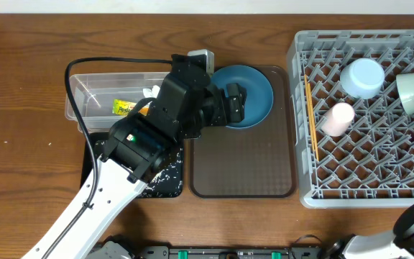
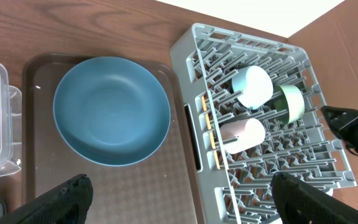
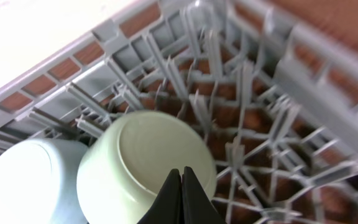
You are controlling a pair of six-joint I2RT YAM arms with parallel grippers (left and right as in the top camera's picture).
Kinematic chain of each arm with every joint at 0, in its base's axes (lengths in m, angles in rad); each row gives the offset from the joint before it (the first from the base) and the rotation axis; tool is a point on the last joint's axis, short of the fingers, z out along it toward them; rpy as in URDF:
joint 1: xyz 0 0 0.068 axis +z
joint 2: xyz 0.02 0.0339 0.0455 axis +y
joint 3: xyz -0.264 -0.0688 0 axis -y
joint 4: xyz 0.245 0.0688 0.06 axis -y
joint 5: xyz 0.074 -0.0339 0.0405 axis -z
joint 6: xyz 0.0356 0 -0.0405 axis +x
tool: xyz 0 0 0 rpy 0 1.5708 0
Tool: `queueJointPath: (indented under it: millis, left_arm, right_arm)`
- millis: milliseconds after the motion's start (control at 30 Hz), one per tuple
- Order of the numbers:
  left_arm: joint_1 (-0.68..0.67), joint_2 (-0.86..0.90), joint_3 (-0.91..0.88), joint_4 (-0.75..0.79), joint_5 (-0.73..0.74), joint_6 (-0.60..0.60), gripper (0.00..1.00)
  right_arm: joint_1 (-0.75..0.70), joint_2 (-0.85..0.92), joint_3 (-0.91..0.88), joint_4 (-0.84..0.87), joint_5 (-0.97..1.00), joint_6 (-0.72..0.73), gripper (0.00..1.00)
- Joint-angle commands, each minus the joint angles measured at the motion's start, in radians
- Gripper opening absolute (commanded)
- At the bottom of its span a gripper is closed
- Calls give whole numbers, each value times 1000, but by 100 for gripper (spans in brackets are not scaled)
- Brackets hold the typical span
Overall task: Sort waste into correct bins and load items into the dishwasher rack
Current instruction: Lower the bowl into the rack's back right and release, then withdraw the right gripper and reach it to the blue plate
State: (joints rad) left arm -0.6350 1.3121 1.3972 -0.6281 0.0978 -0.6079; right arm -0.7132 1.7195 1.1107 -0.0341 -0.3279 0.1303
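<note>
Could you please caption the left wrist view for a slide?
Open left tool above large blue bowl on brown serving tray, beside loaded grey plastic rack.

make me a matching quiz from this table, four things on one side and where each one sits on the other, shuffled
Things:
1. dark blue bowl
2. snack wrapper
3. pink cup
4. rice grains

Places:
A. grey rack
B. black tray
C. brown serving tray
D. clear tub

Pairs: 1-C, 2-D, 3-A, 4-B
</note>
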Motion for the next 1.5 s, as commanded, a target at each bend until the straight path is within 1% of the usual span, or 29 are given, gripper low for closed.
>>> queueJointPath:
  millis: [0,133,367,533,667,867,967,1067,1133,1167,1200,1233,1267,1300,1367,1433,1467]
  left_arm:
    - [3,-4,2,-1,-12,9,95]
    - [3,-4,2,-1,-12,9,95]
    - [3,-4,2,-1,-12,9,95]
    - [3,-4,2,-1,-12,9,95]
    - [3,-4,2,-1,-12,9,95]
    - [3,-4,2,-1,-12,9,95]
    - [3,-4,2,-1,-12,9,95]
    - [3,-4,2,-1,-12,9,95]
    - [3,-4,2,-1,-12,9,95]
    - [3,-4,2,-1,-12,9,95]
    - [3,-4,2,-1,-12,9,95]
    - [3,-4,2,-1,-12,9,95]
    - [3,-4,2,-1,-12,9,95]
    - [3,-4,2,-1,-12,9,95]
    - [3,-4,2,-1,-12,9,95]
    - [3,-4,2,-1,-12,9,95]
    - [3,-4,2,-1,-12,9,95]
  right_arm:
    - [-8,47,-3,10,-130,87,1]
    - [5,68,-3,16,-191,140,1]
    - [44,68,-3,2,-288,148,1]
    - [68,68,-3,-55,-290,154,1]
    - [73,55,-3,-61,-301,154,1]
    - [76,-60,-3,-60,-301,158,1]
    - [98,-136,-3,-69,-301,184,1]
    - [143,-204,-3,-121,-302,188,1]
    - [187,-245,-3,-187,-306,188,1]
    - [208,-260,-3,-220,-316,188,4]
    - [231,-274,-3,-254,-347,188,11]
    - [252,-285,-3,-276,-393,188,20]
    - [269,-292,-3,-294,-425,188,33]
    - [288,-298,-3,-323,-463,188,36]
    - [330,-301,-3,-403,-515,188,31]
    - [383,-298,-3,-460,-513,186,32]
    - [414,-294,-3,-483,-510,167,34]
